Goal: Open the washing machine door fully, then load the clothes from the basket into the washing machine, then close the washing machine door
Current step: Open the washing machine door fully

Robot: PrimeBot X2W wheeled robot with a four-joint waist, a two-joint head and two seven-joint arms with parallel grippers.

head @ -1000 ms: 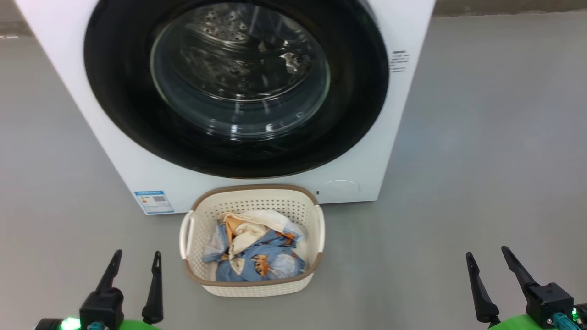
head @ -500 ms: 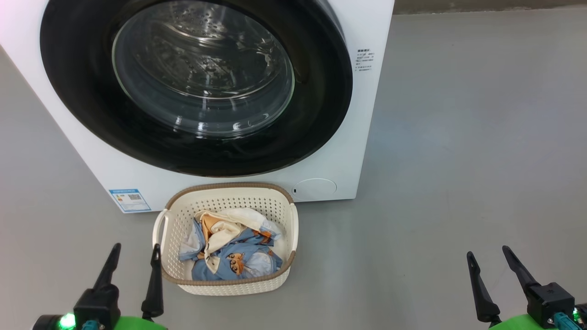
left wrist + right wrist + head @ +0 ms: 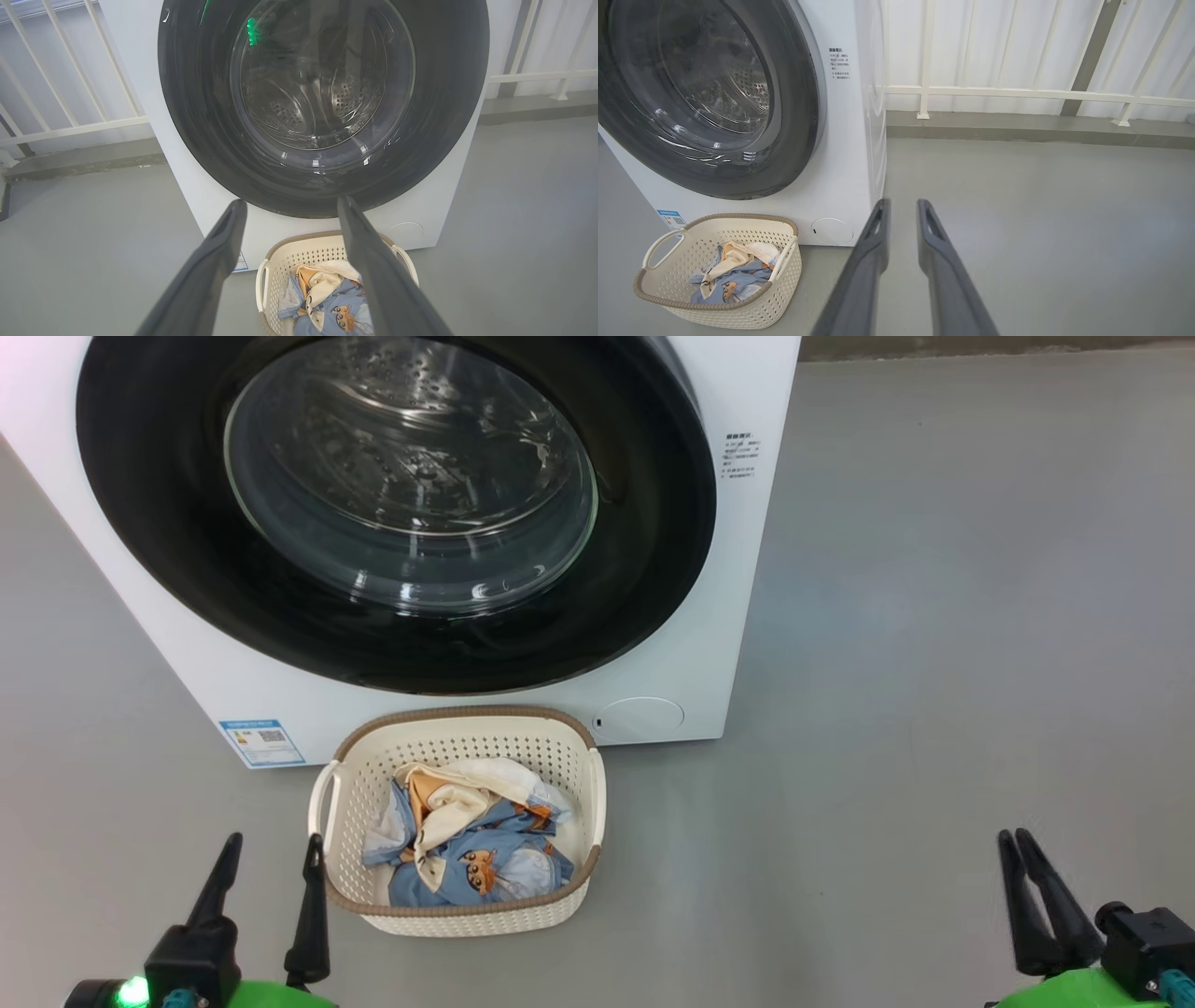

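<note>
The washing machine door (image 3: pixel 187 569) sits closed on the washing machine (image 3: pixel 738 616); the basket (image 3: pixel 467 728) stands on the floor just in front, clothes (image 3: pixel 476 859) inside; left claw (image 3: pixel 274 842) spread wide, empty, beside the basket; right claw (image 3: pixel 1014 835), well right, nearly closed, gripping nothing.

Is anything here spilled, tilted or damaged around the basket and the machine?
Nothing stands out. The basket stands upright on the floor before the washing machine. The clothes all lie inside it, and the washing machine door is shut and looks whole.
</note>
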